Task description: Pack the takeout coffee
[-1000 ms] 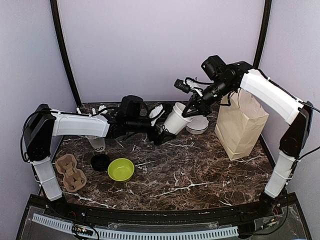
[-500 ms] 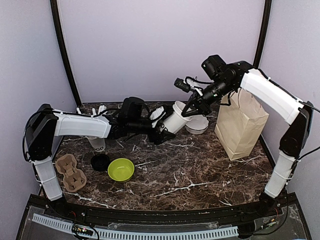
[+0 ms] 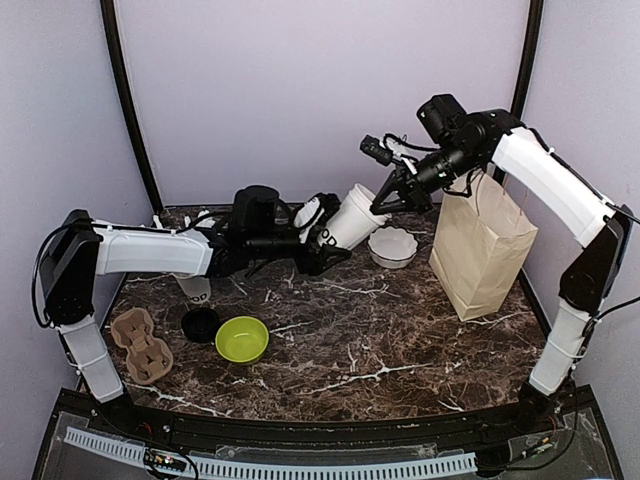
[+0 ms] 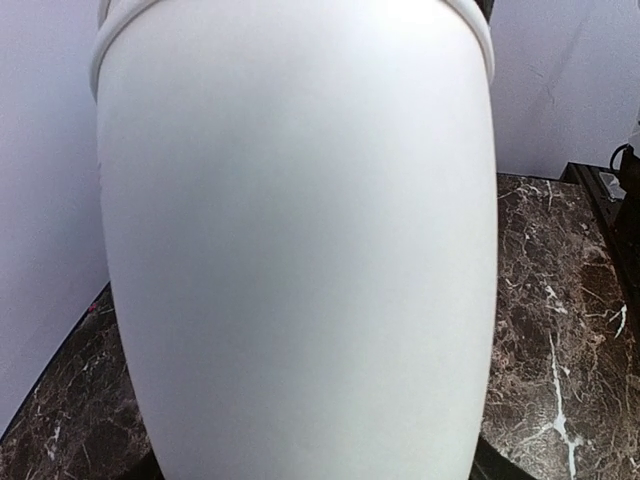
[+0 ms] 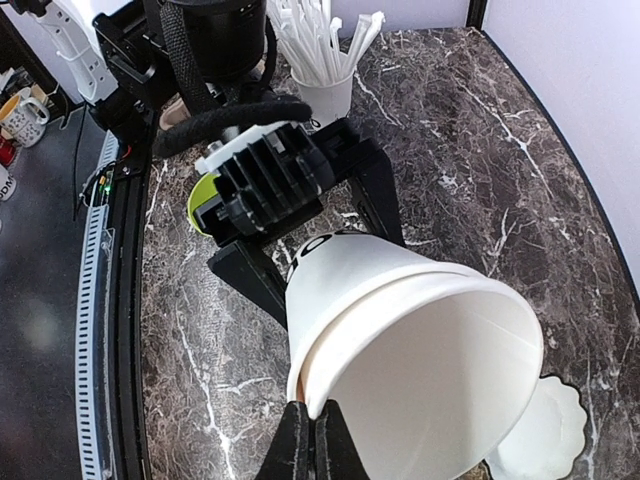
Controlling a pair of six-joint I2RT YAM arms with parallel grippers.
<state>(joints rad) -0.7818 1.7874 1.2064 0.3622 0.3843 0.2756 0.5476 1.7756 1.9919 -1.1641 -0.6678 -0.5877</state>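
right hand point(image 5: 310, 430) pinches cup point(image 5: 400, 320) rim above table point(image 3: 400, 340).

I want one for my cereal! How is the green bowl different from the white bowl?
The green bowl is lime-coloured; the white bowl is plain white. The green bowl's rim is smooth, the white bowl's wavy. The green bowl sits near the front by a black lid; the white bowl farther back near the paper bag. Both stand open side up on the marble table.

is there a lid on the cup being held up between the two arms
No, the right wrist view looks into the open mouth of the white paper cup, with no lid on its rim.
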